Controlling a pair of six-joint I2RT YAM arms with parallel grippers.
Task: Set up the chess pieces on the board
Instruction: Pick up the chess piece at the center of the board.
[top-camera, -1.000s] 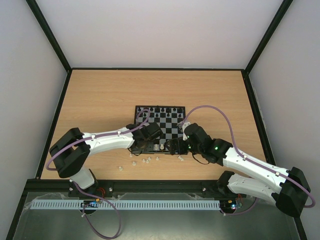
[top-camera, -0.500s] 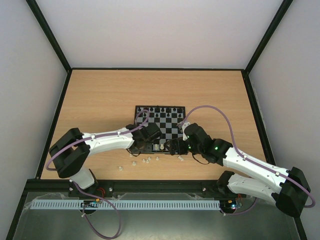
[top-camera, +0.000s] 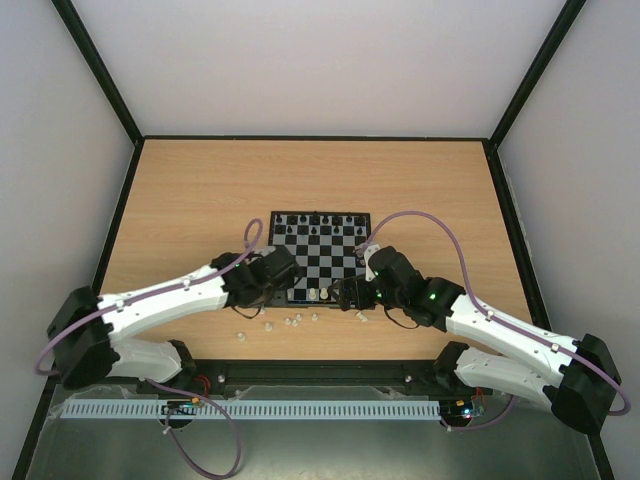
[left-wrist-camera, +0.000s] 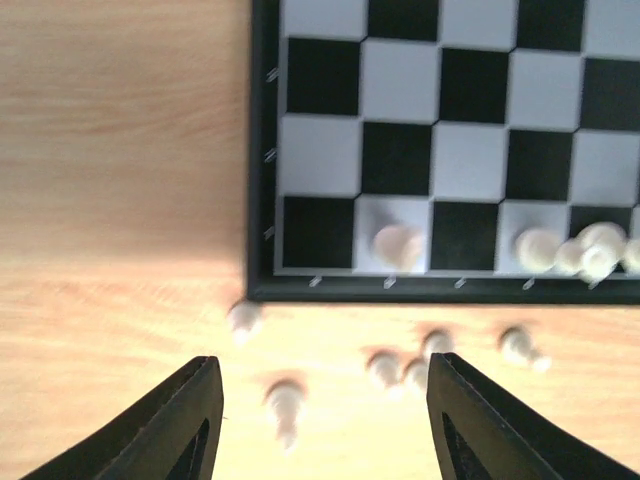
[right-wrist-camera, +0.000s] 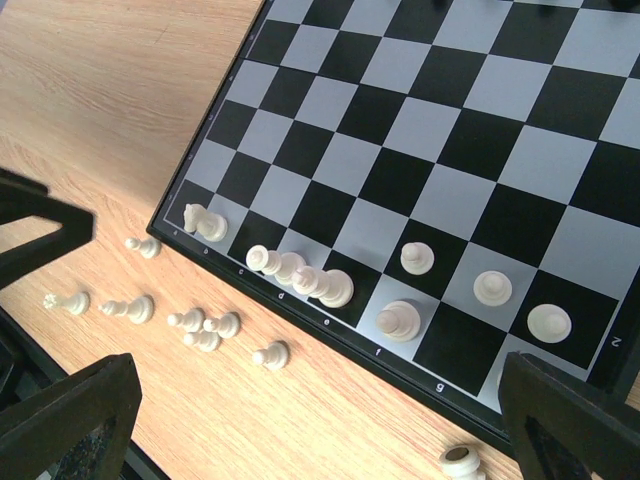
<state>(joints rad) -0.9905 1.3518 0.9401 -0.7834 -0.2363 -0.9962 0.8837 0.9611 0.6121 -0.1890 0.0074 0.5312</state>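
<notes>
The board (top-camera: 330, 252) lies mid-table, with black chess pieces (top-camera: 315, 222) along its far rows. White chess pieces (right-wrist-camera: 325, 285) stand on its near rows, among them a knight (left-wrist-camera: 398, 247). Several white pawns (right-wrist-camera: 205, 330) lie loose on the wood just off the near edge. My left gripper (left-wrist-camera: 320, 420) hangs open above them, off the board's near-left corner, with one upright white piece, taller than a pawn (left-wrist-camera: 285, 405), on the table between its fingers (left-wrist-camera: 190, 425), untouched. My right gripper (right-wrist-camera: 320, 430) stands wide open over the board's near edge, holding nothing.
A white rook (right-wrist-camera: 458, 462) lies on the wood by the board's near-right edge. The left gripper's dark finger (right-wrist-camera: 40, 230) shows at the left of the right wrist view. Black frame rails (top-camera: 300, 365) bound the tabletop.
My left gripper has opened and drawn back to the left, off the board's near-left corner. The right arm has not moved.
</notes>
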